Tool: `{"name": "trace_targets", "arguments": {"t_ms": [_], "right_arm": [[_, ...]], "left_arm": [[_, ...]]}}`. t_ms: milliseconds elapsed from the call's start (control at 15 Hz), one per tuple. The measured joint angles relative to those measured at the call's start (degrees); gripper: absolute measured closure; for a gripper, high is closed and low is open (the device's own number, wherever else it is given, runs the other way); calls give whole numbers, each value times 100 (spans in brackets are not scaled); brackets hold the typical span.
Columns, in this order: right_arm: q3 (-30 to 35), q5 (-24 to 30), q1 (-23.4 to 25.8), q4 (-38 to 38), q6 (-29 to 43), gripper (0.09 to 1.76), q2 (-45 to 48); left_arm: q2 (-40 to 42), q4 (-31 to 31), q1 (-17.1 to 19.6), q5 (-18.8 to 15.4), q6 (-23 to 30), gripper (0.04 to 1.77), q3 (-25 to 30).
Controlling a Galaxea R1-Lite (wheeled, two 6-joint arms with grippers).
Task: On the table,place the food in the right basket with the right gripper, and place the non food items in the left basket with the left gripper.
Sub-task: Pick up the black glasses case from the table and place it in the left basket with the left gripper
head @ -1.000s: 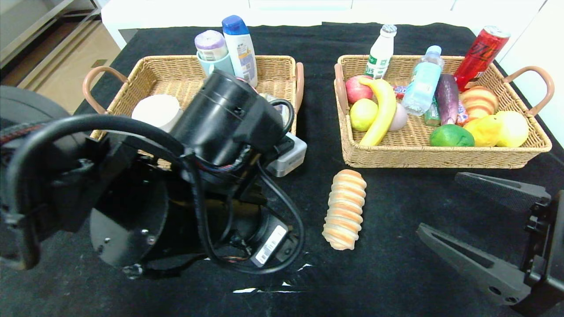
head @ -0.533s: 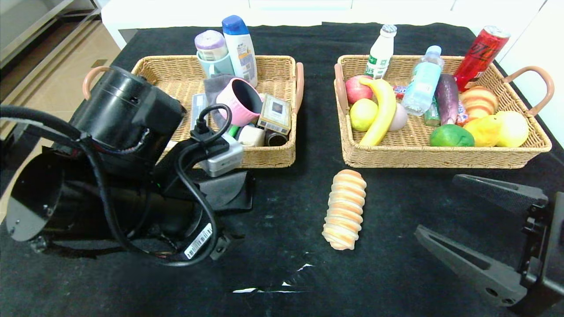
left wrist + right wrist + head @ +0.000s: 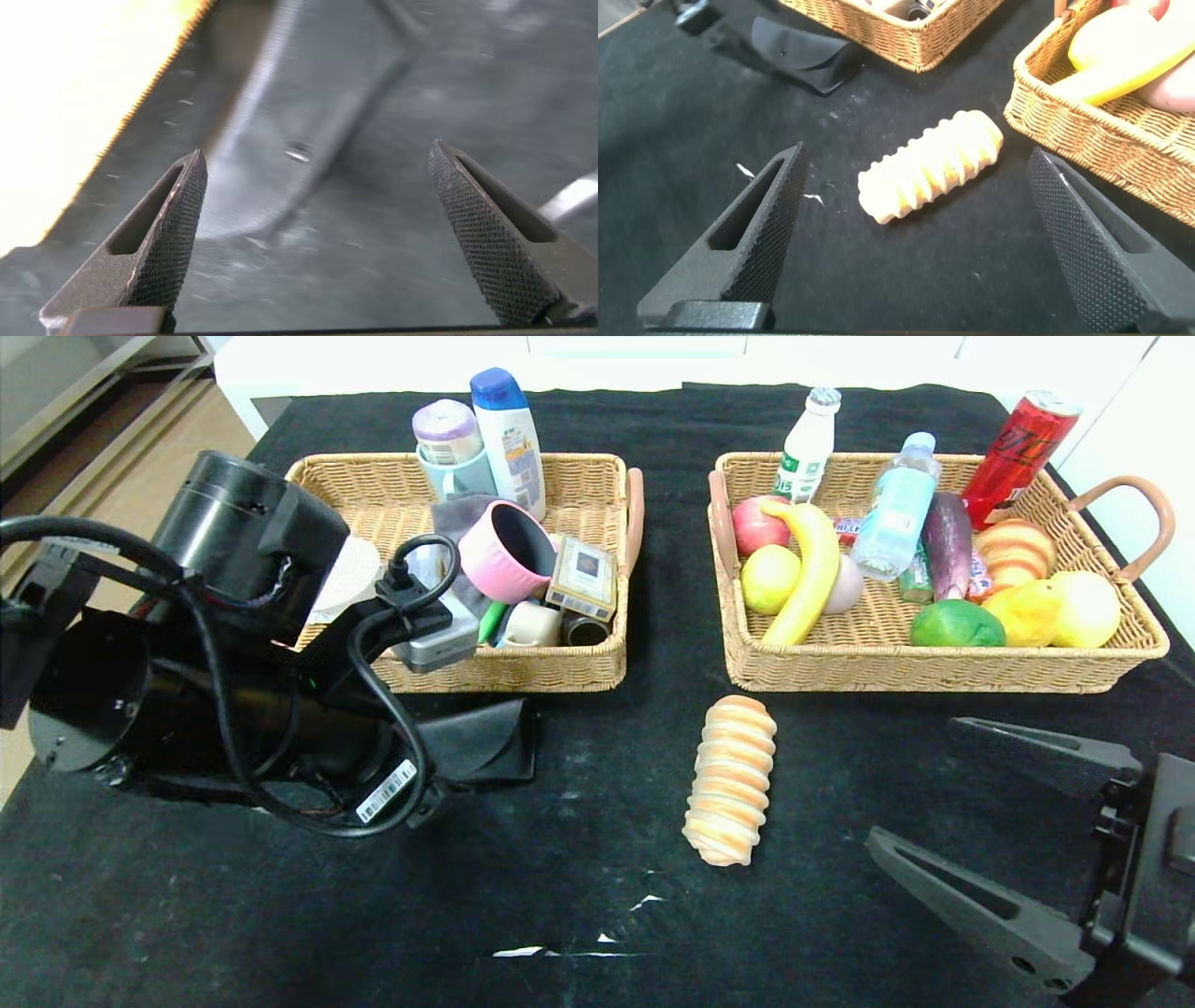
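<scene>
Ridged orange-and-cream striped bread roll [image 3: 729, 780] lying on the black cloth-covered table [image 3: 597, 896], just ahead of the right gripper [image 3: 920, 247], whose long tapered, cross-hatched fingers [image 3: 971, 910] stand wide apart with nothing between them; in the right wrist view the roll [image 3: 929, 166] sits between and beyond the two fingertips, not touching either. Beyond the roll, the woven wicker right basket [image 3: 934, 663] holds a smooth yellow banana [image 3: 810, 569] and a clear water bottle [image 3: 894, 509]. The left gripper [image 3: 322, 238], its jaws likewise spread and empty, hovers low over a black glasses case [image 3: 481, 742] lying flat in front of the left basket [image 3: 523, 667], which contains a pink mug [image 3: 509, 553] and a small card box [image 3: 583, 577].
</scene>
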State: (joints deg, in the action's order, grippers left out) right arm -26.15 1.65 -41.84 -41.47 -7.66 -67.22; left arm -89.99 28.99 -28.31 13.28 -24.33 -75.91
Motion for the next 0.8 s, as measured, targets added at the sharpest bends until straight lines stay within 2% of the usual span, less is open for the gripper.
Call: {"name": "trace_targets", "arguments": {"t_ms": [333, 600, 800], "right_arm": [[9, -5, -38, -1, 0, 14, -1], [20, -2, -46, -1, -2, 14, -4], [22, -7, -74, 0, 2, 14, -4]], "left_arm": [[-173, 6, 155, -112, -711, 9, -116], [-210, 13, 155, -460, -844, 9, -173], [-304, -44, 185, -494, -850, 9, -251]]}}
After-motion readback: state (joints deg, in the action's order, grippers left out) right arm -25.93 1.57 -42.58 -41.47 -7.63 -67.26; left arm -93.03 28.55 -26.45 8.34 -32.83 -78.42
